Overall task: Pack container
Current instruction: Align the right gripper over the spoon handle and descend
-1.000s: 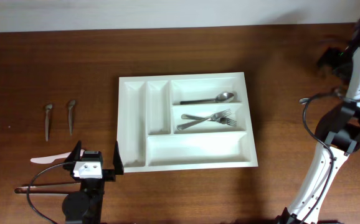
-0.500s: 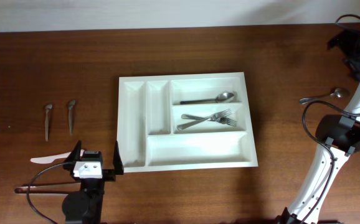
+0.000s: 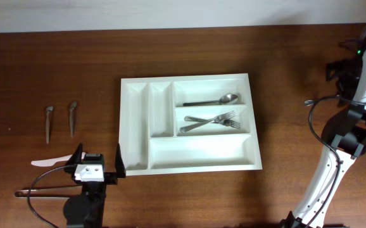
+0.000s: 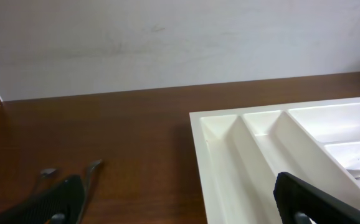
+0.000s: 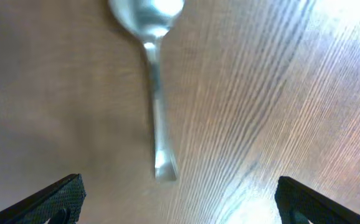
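The white container lies mid-table. It holds a spoon in its top wide compartment and two forks in the middle one. Its far left corner also shows in the left wrist view. My left gripper is open and empty, just left of the container's front left corner. My right gripper is open and empty above a metal spoon lying on the wood at the far right. In the overhead view the right arm covers most of this spoon.
Two small metal spoons lie at the far left; they also show in the left wrist view. A white plastic utensil lies beside the left arm. A black cable hangs by the right arm.
The right arm swung off toward the far right corner, uncovering the spoon, and has now come back over it. The left arm has not moved.
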